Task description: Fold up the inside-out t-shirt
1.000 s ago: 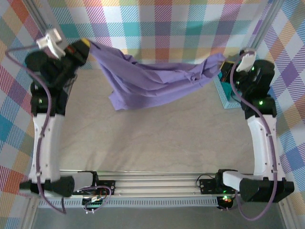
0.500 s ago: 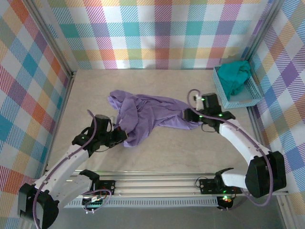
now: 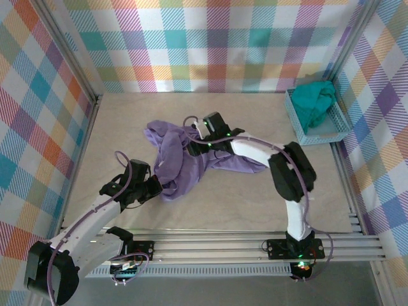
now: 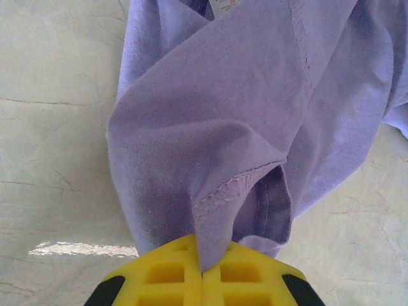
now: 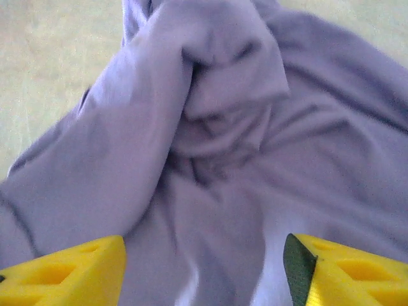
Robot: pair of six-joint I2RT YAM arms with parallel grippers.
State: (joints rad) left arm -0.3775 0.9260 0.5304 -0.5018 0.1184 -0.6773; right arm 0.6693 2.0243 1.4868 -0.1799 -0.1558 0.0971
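The inside-out t-shirt (image 3: 173, 162), lavender-purple, lies crumpled in a heap on the middle of the table. My left gripper (image 3: 158, 187) sits at the heap's near-left end. In the left wrist view it (image 4: 203, 271) is shut on a stitched hem fold of the t-shirt (image 4: 223, 115), and a small white label (image 4: 223, 6) peeks in at the top edge. My right gripper (image 3: 192, 145) reaches across to the heap's middle. In the right wrist view it (image 5: 204, 280) stands open just above the bunched t-shirt (image 5: 217, 127), with cloth below the gap and nothing pinched.
A light blue basket (image 3: 333, 132) holding a teal-green garment (image 3: 315, 102) stands at the back right corner. Checked walls close off the back and both sides. Bare table (image 3: 223, 207) lies between the heap and the front rail.
The shirt, earlier stretched in the air between both arms, now lies on the table. My right gripper has opened, let go and moved left over the heap. The left keeps its grip.
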